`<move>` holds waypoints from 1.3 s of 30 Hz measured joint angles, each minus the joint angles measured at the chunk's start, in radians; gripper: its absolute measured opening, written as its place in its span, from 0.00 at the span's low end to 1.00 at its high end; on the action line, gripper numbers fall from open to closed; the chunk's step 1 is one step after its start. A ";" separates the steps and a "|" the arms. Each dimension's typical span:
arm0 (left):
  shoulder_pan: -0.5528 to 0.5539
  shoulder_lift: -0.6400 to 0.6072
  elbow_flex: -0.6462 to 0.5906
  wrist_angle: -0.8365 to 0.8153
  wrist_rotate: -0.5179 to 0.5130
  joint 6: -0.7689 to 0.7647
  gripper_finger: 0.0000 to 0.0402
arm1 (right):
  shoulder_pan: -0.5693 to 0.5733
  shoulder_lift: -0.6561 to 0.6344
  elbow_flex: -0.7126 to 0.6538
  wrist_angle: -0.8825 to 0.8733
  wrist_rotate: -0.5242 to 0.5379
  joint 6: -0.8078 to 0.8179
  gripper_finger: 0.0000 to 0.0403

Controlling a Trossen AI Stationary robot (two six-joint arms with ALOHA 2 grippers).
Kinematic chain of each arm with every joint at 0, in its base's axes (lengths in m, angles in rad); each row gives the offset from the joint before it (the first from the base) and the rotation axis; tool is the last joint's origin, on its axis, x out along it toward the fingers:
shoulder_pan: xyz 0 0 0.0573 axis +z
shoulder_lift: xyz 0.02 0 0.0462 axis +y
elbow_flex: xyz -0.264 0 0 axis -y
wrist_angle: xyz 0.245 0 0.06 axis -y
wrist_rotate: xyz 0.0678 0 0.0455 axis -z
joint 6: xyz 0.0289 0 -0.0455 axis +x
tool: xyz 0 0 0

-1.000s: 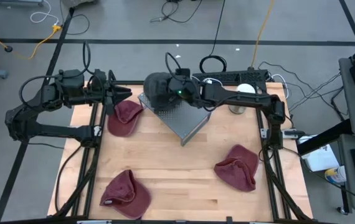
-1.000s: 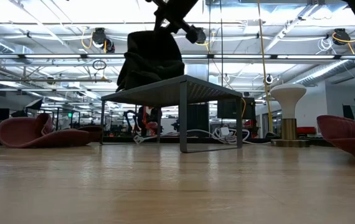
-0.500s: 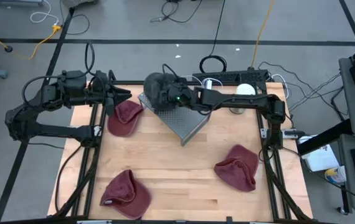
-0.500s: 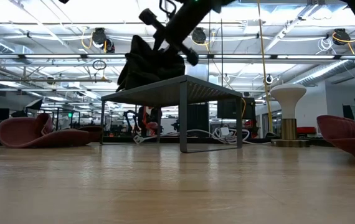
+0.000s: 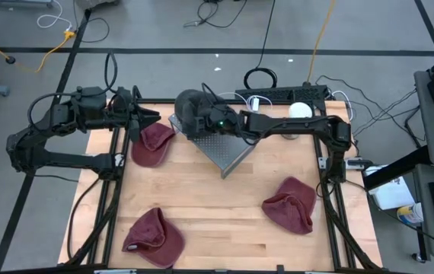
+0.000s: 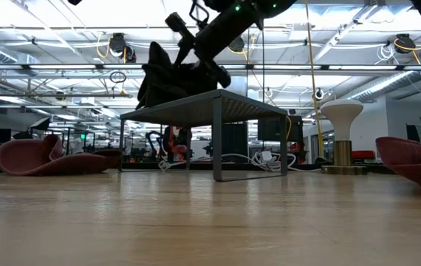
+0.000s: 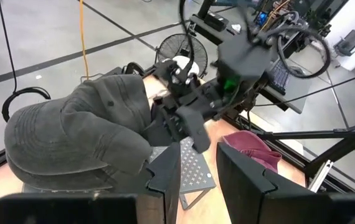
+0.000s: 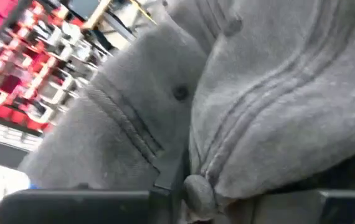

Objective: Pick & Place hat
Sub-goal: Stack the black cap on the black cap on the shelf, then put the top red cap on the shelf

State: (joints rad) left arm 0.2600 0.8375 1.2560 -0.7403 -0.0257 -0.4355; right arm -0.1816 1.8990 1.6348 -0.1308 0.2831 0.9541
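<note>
dark grey fabric cap (image 5: 190,110) sits on the back corner of the perforated grey metal stand (image 5: 224,144) | right gripper (image 5: 211,122) presses into the cap, whether gripping or letting go cannot be told | left gripper (image 5: 150,116) hovers above a maroon hat (image 5: 153,143), fingers slightly apart, holding nothing

Robotics lab: concrete floor (image 5: 164,30), trailing cables (image 5: 320,38).

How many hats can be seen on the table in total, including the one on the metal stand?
4. A grey hat sits on the metal stand at the back. Three red hats lie on the table: back left, front left, and right. None appears hidden.
</note>
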 joint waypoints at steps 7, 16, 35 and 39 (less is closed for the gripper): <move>0.000 0.000 0.000 0.000 0.002 0.000 0.26 | -0.015 -0.050 0.002 -0.027 0.006 -0.031 0.35; 0.000 0.000 0.000 -0.001 0.002 0.000 0.26 | -0.020 -0.131 0.000 -0.172 0.077 -0.013 0.49; 0.000 0.000 0.000 -0.050 0.009 -0.146 0.26 | 0.050 -0.234 0.002 -0.449 0.037 0.029 0.53; 0.000 0.006 0.000 -0.128 -0.006 -0.164 0.26 | 0.088 -0.276 -0.001 -0.559 -0.002 -0.008 0.54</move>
State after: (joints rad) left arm 0.2596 0.8431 1.2560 -0.8683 -0.0321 -0.5995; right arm -0.0936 1.6229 1.6341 -0.6898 0.2810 0.9460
